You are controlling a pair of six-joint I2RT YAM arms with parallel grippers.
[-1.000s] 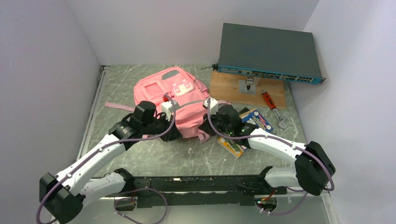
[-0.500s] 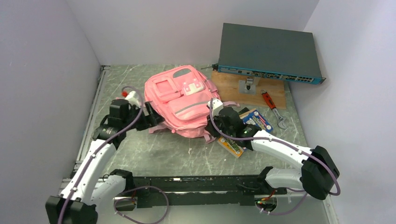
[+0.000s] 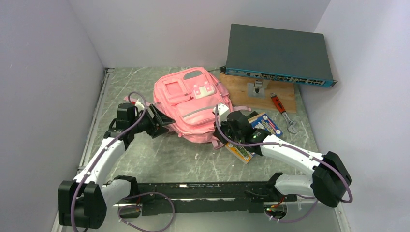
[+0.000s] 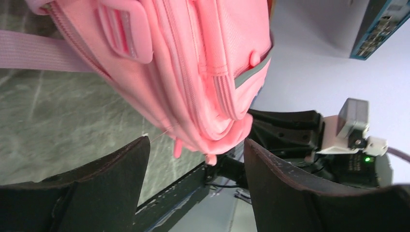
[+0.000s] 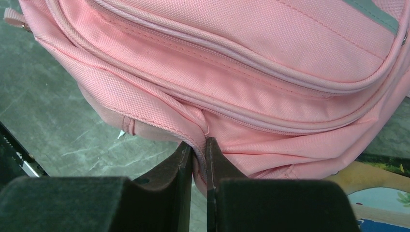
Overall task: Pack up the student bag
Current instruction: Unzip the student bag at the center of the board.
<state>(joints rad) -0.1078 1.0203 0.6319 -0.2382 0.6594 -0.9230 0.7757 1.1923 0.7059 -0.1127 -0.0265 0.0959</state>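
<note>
The student bag [image 3: 193, 107] is a pink backpack lying front-up in the middle of the table, with grey-trimmed pockets and a white tag. My left gripper [image 3: 162, 121] stands open just off its left edge. In the left wrist view the fingers are wide apart with nothing between them [image 4: 196, 145]; the bag [image 4: 193, 58] lies just beyond and a pink strap [image 4: 29, 50] trails left. My right gripper [image 3: 220, 129] is at the bag's near right corner. In the right wrist view it [image 5: 199, 145] is shut on a fold of the bag's [image 5: 251, 58] lower seam.
A dark network switch [image 3: 278, 53] rests on a wooden board [image 3: 237, 92] at the back right. A red-handled wrench [image 3: 283, 108] and colourful flat packs [image 3: 267, 123] lie right of the bag, one pack [image 3: 239, 151] under the right arm. Walls enclose the left and back.
My left gripper opened, let go of the bag's near side and swung left, then edged back toward it. The bag slid right. The right gripper stayed pinched on it.
</note>
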